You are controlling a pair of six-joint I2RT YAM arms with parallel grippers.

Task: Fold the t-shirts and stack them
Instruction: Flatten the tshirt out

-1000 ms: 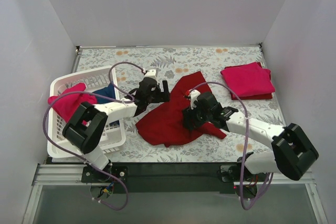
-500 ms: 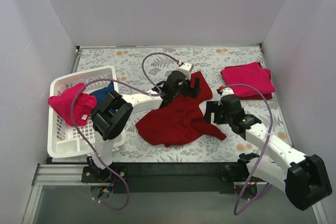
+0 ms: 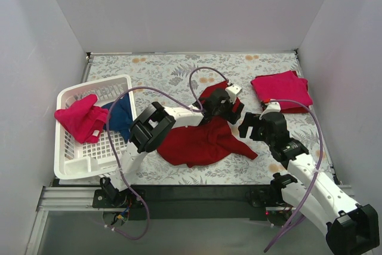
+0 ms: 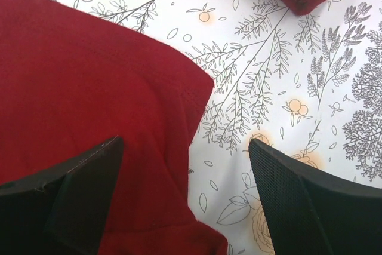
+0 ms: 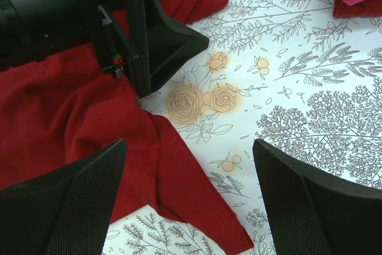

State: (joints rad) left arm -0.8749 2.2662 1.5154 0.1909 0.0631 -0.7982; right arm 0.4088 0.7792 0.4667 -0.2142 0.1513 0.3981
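A large dark red t-shirt (image 3: 200, 143) lies crumpled mid-table. My left gripper (image 3: 230, 107) is open and empty over the shirt's upper right edge; in the left wrist view (image 4: 185, 198) the red cloth (image 4: 89, 88) lies under its left finger and bare table under the right one. My right gripper (image 3: 252, 126) is open and empty just right of the shirt, above a sleeve (image 5: 197, 207). Folded pinkish-red shirts (image 3: 280, 89) are stacked at the back right. Another pinkish-red shirt (image 3: 80, 117) and a navy blue one (image 3: 120, 117) lie in the basket.
The white slatted basket (image 3: 68, 162) stands at the left table edge. The floral tablecloth (image 3: 167, 67) covers the table. The left gripper's body (image 5: 119, 22) fills the upper left of the right wrist view, close to my right gripper. White walls enclose three sides.
My left arm has swung right across the dark red shirt to its upper right edge. My right arm has drawn back to the right, off the shirt, which has shifted shape slightly.
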